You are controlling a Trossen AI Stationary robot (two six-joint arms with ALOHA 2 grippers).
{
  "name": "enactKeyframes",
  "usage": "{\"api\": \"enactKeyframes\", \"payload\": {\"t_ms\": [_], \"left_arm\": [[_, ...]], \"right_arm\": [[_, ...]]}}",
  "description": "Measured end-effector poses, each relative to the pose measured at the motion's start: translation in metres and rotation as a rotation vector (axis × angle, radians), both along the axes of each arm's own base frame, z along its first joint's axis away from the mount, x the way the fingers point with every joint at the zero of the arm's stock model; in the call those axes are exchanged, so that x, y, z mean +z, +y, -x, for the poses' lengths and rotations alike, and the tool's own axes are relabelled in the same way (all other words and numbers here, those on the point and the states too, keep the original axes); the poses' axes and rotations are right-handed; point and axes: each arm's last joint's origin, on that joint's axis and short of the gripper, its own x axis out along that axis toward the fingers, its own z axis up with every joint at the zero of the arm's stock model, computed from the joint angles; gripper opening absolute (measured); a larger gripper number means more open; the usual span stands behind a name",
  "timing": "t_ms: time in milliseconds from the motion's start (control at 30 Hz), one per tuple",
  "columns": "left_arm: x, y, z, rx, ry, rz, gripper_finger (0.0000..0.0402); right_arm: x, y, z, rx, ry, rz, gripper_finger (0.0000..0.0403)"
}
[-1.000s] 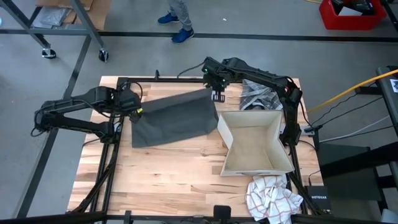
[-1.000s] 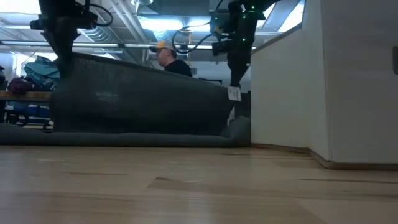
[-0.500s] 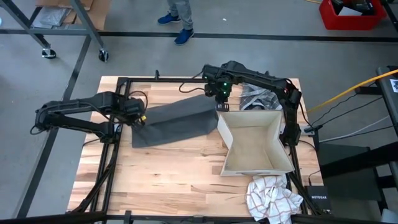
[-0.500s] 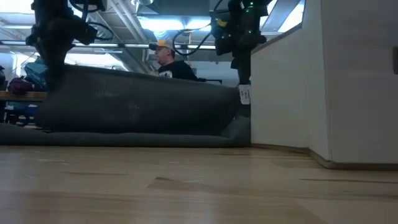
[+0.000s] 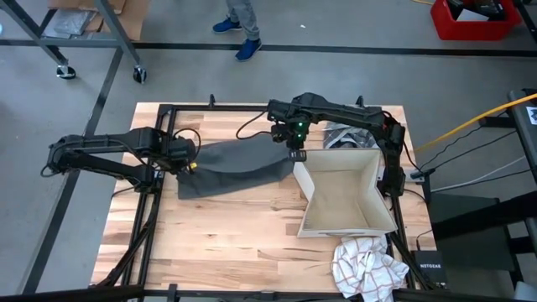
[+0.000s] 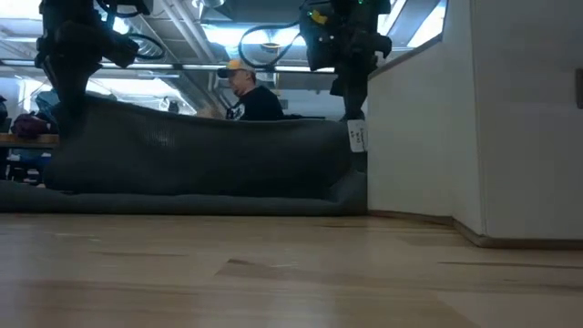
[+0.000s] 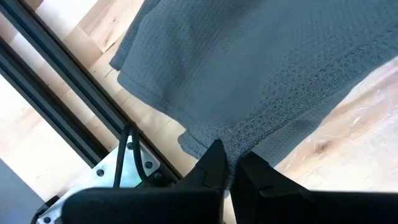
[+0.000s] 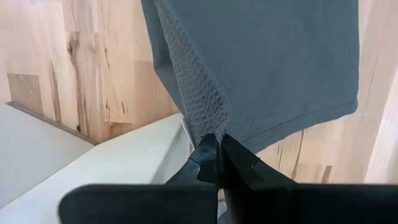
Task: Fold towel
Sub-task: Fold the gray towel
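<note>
**Towel held at two corners**

Towel (image 5: 235, 164), dark grey, was suspended above the table (image 5: 235, 243) beside the white box (image 5: 344, 197). One corner was clamped by the left gripper (image 5: 190, 159), another by the right gripper (image 5: 295, 151).

You are looking at a workshop or lab: bare concrete floor (image 5: 352, 80), wheeled metal frame (image 5: 92, 38), exposed ceiling ducts (image 6: 196, 36), a person (image 6: 250, 96) standing behind.

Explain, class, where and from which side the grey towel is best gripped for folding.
By its two far corners, from above. Both the left gripper and the right gripper are shut on the grey towel there, so its lifted edge sags a little while its near edge rests on the table.
</note>
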Motion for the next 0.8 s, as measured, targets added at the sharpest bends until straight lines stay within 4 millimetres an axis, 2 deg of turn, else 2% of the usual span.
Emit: {"api": "enactKeyframes", "payload": {"t_ms": [167,400,600,800], "left_arm": [[0.0,-0.003,-0.001,-0.019,-0.013,0.067,0.0011],[0.0,-0.013,-0.002,-0.08,-0.027,0.204,0.0053],[0.0,-0.019,-0.002,-0.101,-0.024,0.216,0.0094],[0.0,-0.018,-0.006,-0.057,-0.068,0.171,0.0112]], "right_arm": [[0.0,0.0,0.0,-0.022,-0.001,-0.001,0.0017],[-0.001,0.002,0.007,-0.03,0.078,-0.029,0.0075],[-0.001,0.003,0.009,-0.03,0.102,-0.036,0.0116],[-0.001,0.001,0.005,-0.031,0.058,0.004,0.0125]]}}
